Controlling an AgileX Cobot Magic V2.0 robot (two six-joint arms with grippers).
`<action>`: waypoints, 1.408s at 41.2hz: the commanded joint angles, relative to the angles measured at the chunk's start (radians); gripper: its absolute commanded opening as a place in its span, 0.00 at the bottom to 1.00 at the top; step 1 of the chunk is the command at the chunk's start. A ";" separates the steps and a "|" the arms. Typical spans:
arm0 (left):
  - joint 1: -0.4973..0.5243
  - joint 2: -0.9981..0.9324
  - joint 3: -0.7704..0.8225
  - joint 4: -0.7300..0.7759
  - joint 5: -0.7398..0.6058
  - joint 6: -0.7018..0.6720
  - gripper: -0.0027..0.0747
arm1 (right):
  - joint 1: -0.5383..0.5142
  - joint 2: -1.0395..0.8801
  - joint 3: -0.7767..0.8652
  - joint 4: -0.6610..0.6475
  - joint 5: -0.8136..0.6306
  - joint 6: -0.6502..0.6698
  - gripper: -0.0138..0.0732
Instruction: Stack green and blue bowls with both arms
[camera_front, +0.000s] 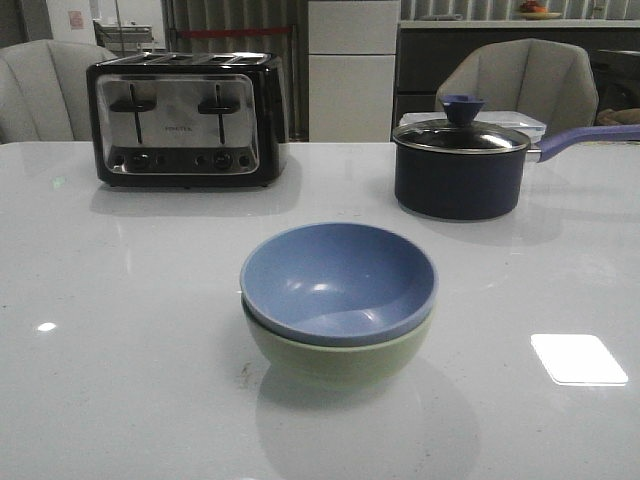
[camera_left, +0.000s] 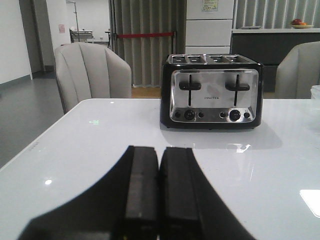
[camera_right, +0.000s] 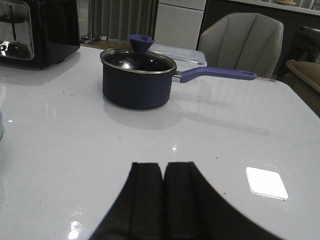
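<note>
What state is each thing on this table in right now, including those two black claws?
blue bowl: upright, nested inside the green one, empty.
green bowl: upright on the table, holding the blue bowl.
pot: lid on, handle pointing right.
toaster: both levers up, nothing showing in the slots.
left gripper: shut, empty, over the table.
right gripper: shut, empty, over the table.

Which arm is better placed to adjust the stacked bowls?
Probably right: both the right gripper and left gripper are shut and empty, but only the right wrist view catches a bluish edge, perhaps the blue bowl.
</note>
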 joint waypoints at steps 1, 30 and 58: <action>0.000 -0.020 0.005 -0.001 -0.091 -0.010 0.16 | -0.003 -0.018 -0.004 -0.006 -0.101 -0.002 0.22; 0.000 -0.020 0.005 -0.001 -0.091 -0.010 0.16 | -0.042 -0.018 -0.002 -0.230 -0.178 0.309 0.22; 0.000 -0.020 0.005 -0.001 -0.091 -0.010 0.16 | -0.042 -0.018 -0.002 -0.160 -0.185 0.239 0.22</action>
